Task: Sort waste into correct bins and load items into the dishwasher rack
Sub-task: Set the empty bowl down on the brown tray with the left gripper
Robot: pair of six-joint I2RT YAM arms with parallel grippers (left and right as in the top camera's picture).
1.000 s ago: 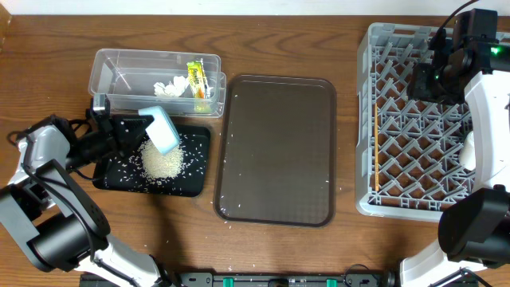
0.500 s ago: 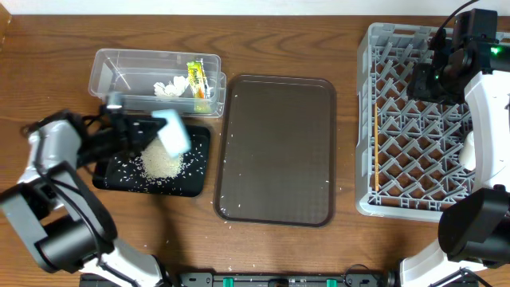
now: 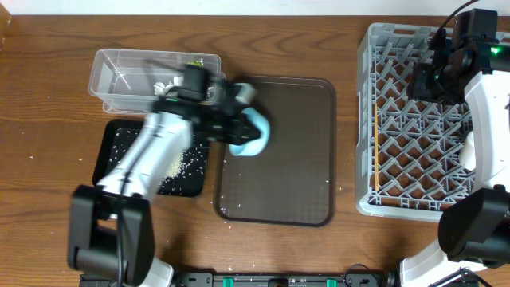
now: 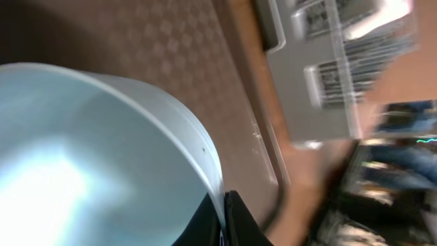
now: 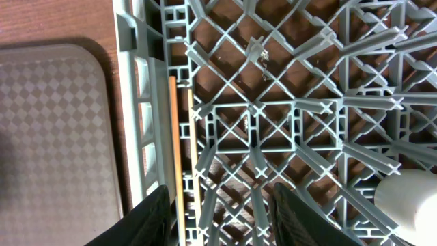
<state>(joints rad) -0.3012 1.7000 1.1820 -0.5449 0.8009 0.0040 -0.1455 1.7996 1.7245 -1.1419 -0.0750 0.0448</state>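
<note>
My left gripper is shut on the rim of the pale blue-white bowl and holds it over the left edge of the brown serving tray; the bowl fills the lower left of the left wrist view. Loose white rice lies in the black tray. The clear tub holds the white tissue and the green-and-yellow wrapper, partly hidden by my arm. My right gripper is open above the grey rack, where chopsticks lie along its left wall. A white cup shows at the lower right.
The brown serving tray lies between the bins and the rack, with a few rice grains on the wood near its front left corner. My left arm stretches across the black tray.
My left arm has swung the bowl right, from over the rice pile on the black tray to the brown tray's left edge. The right arm has not moved.
</note>
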